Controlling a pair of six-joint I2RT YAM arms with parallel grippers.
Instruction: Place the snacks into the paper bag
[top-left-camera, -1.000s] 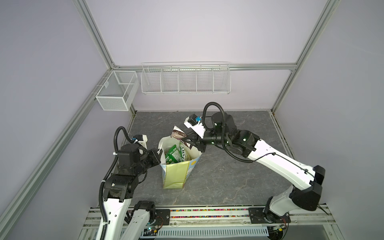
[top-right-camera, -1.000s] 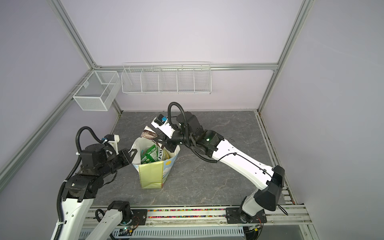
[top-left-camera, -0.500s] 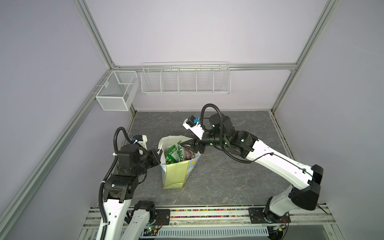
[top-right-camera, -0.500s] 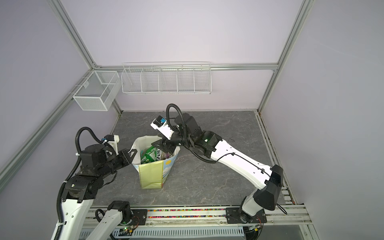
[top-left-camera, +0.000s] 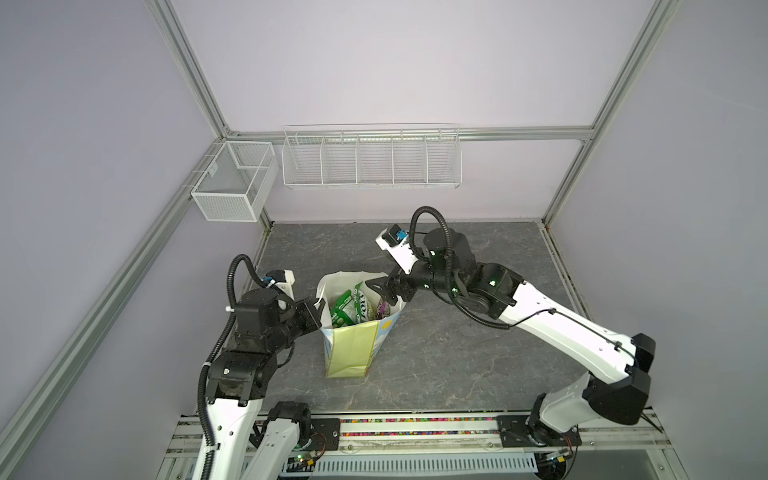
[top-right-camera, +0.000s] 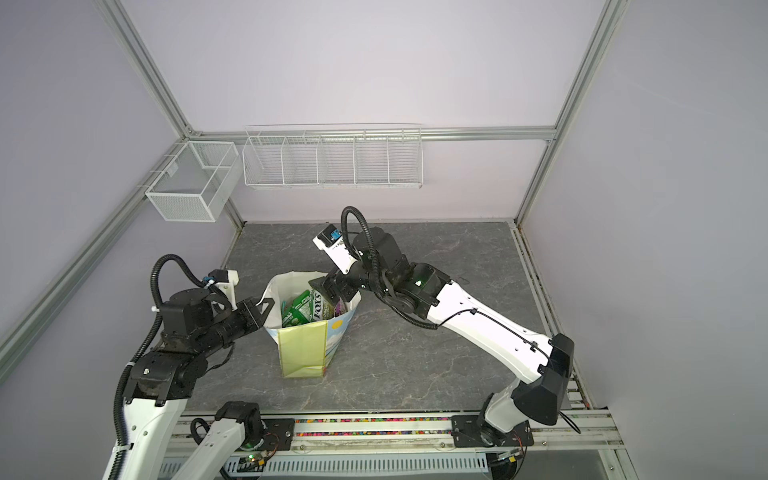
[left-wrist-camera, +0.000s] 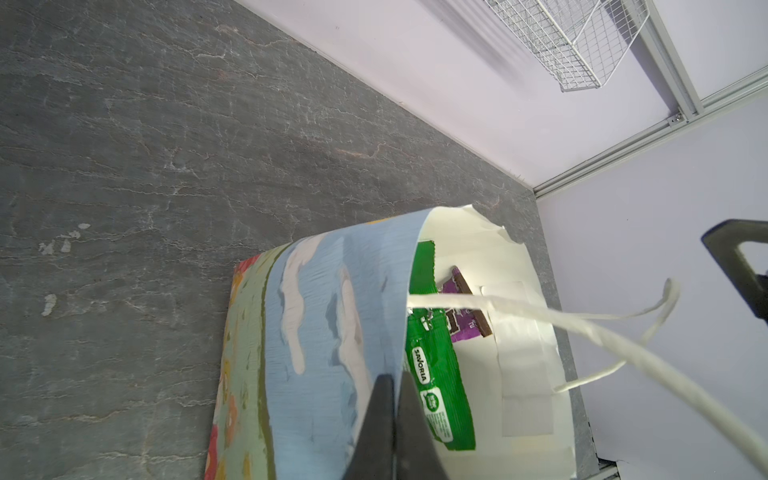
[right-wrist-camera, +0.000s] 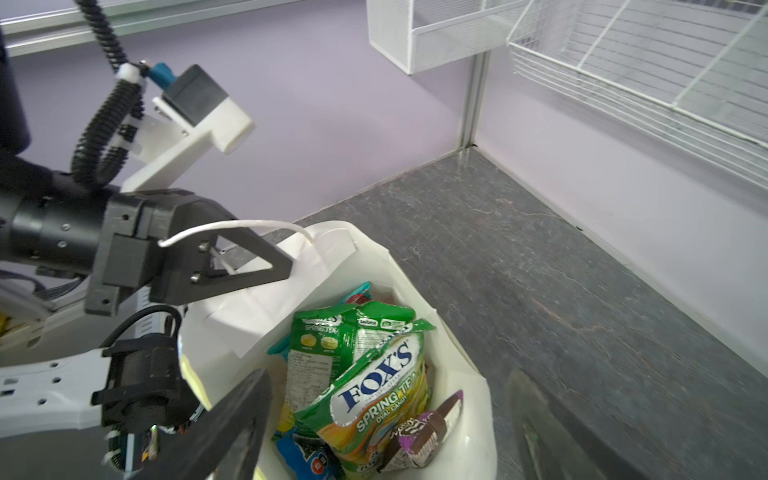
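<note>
paper bag (top-left-camera: 351, 349) stands upright mid tabletop (top-left-camera: 457, 365), mouth open. left gripper (top-left-camera: 318, 309) jaws clamped together on the bag's rim. right gripper (top-left-camera: 383, 291) sits over the mouth, jaws wide apart, holding nothing. snacks (top-left-camera: 353, 307) are inside the bag: fox's packet (right-wrist-camera: 374, 390), green packet (right-wrist-camera: 332, 332), brown bar (right-wrist-camera: 432, 432), blue packet (right-wrist-camera: 307, 457).

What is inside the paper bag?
In the paper bag show a Fox's packet, a green packet, a brown bar and a blue packet. Whatever lies beneath them is covered.
</note>
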